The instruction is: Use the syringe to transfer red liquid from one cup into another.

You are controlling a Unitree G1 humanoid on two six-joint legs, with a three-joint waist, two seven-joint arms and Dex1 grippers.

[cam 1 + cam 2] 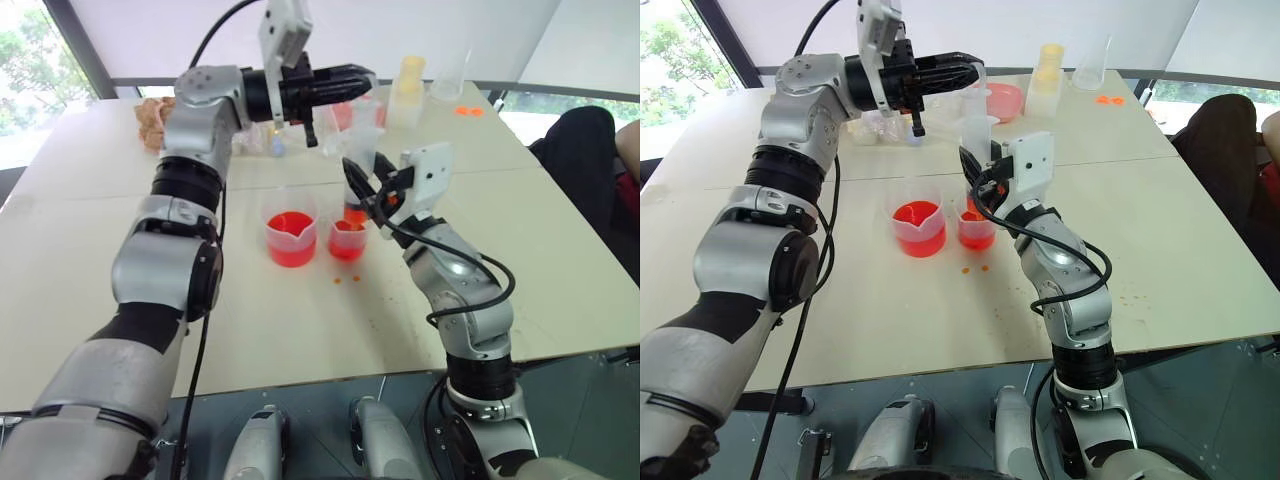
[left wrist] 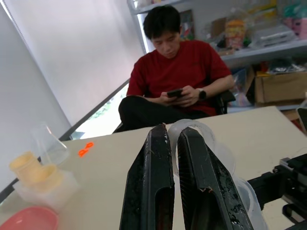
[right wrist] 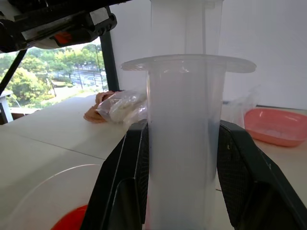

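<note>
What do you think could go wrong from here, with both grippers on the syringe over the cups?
1. The syringe stands upright with its tip in the smaller cup, which is light and close beside the larger cup; a sideways pull could tip either one.
2. The left gripper is shut on the plunger ring; a pull off the barrel's line could drag the barrel in the right gripper.
3. Droplets already lie on the table; more may spill.
</note>
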